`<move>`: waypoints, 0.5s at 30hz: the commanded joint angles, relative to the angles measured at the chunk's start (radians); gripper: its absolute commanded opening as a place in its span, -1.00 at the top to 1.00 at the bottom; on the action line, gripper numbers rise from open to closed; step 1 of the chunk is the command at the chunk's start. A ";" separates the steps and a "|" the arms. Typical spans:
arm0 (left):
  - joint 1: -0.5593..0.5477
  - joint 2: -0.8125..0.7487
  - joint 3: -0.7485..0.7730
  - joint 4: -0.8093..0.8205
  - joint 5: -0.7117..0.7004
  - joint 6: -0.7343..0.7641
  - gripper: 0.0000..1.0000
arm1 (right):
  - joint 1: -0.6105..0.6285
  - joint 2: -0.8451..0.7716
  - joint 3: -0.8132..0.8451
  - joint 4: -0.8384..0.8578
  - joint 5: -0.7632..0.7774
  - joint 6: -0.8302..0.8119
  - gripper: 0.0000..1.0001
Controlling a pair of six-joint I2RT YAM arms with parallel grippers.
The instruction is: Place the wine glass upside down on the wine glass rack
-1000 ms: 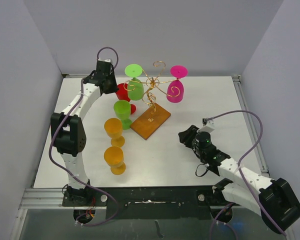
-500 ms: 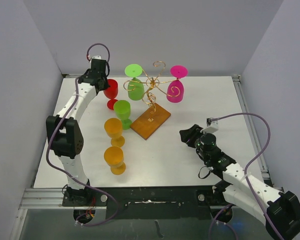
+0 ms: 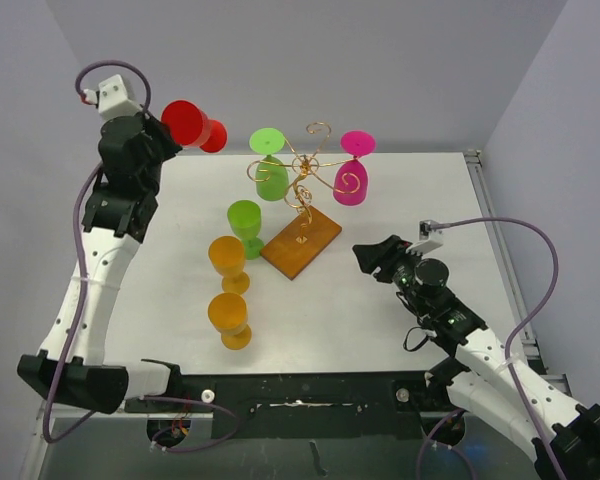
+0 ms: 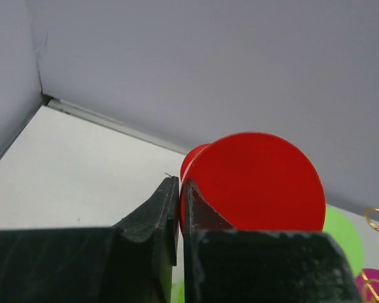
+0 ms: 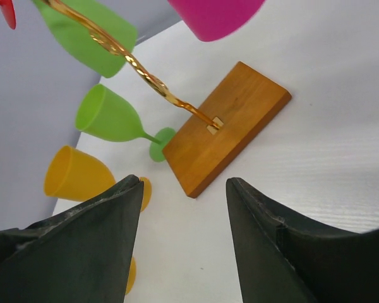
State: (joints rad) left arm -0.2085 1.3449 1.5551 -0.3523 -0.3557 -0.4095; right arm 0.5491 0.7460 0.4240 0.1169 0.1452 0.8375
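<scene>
Your left gripper (image 4: 180, 192) clamps the red glass (image 4: 259, 180), stem hidden behind its bowl | glass aloft, sideways, well left of rack (image 3: 305, 190) | your right gripper (image 5: 183, 189) gapes, empty

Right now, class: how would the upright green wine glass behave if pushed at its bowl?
The upright green wine glass carries a wide bowl over a small foot, so it would probably tip. It looks like opaque plastic, likely light and hardly brittle.
</scene>
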 commanded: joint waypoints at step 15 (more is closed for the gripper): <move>-0.009 -0.292 -0.155 0.545 0.416 -0.319 1.00 | -0.004 -0.061 0.313 0.072 -0.195 -0.101 -0.37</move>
State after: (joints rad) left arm -0.2131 1.0756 1.4090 -0.0444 -0.0948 -0.6247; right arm 0.5495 0.6796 0.6418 0.1028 -0.0032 0.7990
